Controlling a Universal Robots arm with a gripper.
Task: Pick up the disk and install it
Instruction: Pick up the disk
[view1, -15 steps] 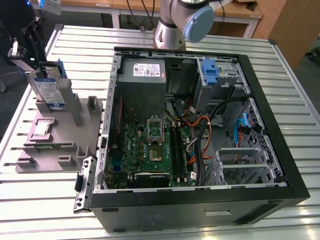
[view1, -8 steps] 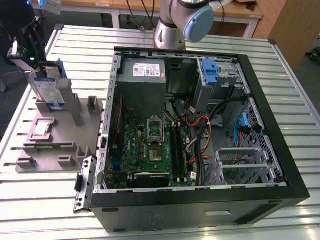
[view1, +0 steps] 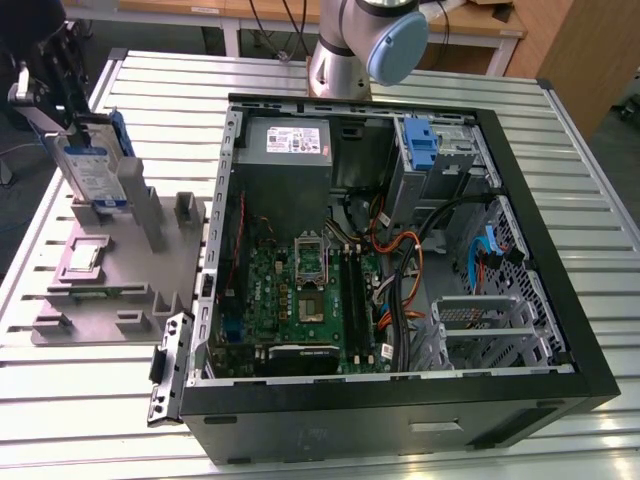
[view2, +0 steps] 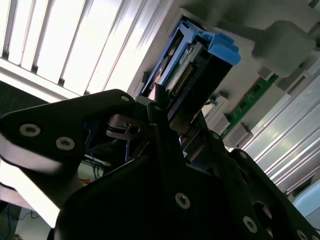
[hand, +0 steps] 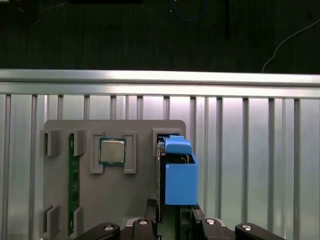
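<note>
Pick-up step: at the exterior view's upper left, the gripper (view1: 68, 115) has its fingers (view2: 161, 127) clasped on the disk (view1: 93, 165), which stands in the grey holder (view1: 120, 270). Freeing it likely needs a straight lift.

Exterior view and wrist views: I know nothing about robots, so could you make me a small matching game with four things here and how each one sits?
Things:
1. the disk
2. processor chip
3. green memory stick
4. computer case

States:
A. lying open on its side, circuit board showing
B. flat in a square pocket of the grey holder
C. upright on its edge
D. laid lengthwise near one side of the grey holder

Pairs: 1-C, 2-B, 3-D, 4-A
</note>
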